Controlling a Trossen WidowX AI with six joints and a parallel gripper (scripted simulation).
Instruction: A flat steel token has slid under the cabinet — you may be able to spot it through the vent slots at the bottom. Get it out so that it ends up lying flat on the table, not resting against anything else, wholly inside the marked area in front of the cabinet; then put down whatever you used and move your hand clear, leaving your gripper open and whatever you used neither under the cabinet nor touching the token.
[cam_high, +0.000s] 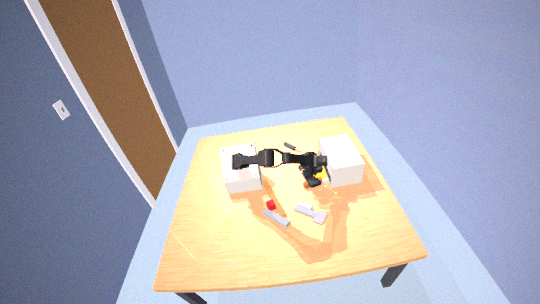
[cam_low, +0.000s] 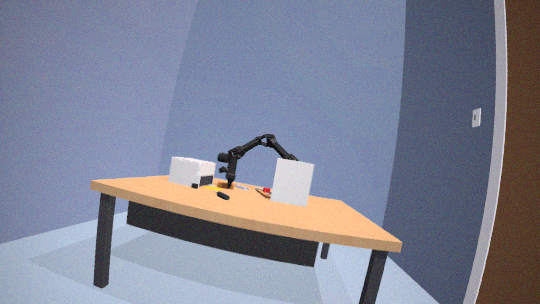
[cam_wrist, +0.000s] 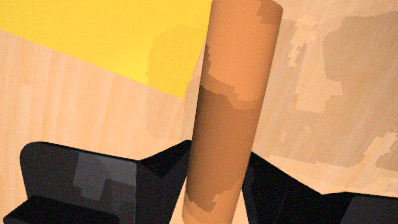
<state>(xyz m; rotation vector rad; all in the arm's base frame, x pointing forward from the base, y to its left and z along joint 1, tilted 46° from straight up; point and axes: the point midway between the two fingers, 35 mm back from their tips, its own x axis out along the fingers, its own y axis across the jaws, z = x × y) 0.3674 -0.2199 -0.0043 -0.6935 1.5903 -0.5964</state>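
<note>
The cabinet (cam_high: 341, 160) (cam_low: 185, 171) is a white box on the right of the table in the top view. The marked area (cam_high: 321, 173) (cam_low: 212, 189) (cam_wrist: 90, 40) is yellow and lies in front of it. My gripper (cam_wrist: 216, 151) is low over the table near the yellow area, shut on an orange-brown cylinder (cam_wrist: 235, 100). The cylinder stands out beyond the fingers and, in the wrist view, passes the yellow area's corner. Its far end is out of the wrist view. The steel token cannot be made out in any view.
A second white box (cam_high: 242, 182) (cam_low: 292, 182) is beneath the arm's base end. A red block (cam_high: 270, 204) (cam_low: 267, 190), a grey bar (cam_high: 276, 218) and a pale T-shaped piece (cam_high: 320, 217) lie on the table (cam_high: 225, 255). A dark-handled tool (cam_high: 290, 146) (cam_low: 223, 195) lies at the back in the top view.
</note>
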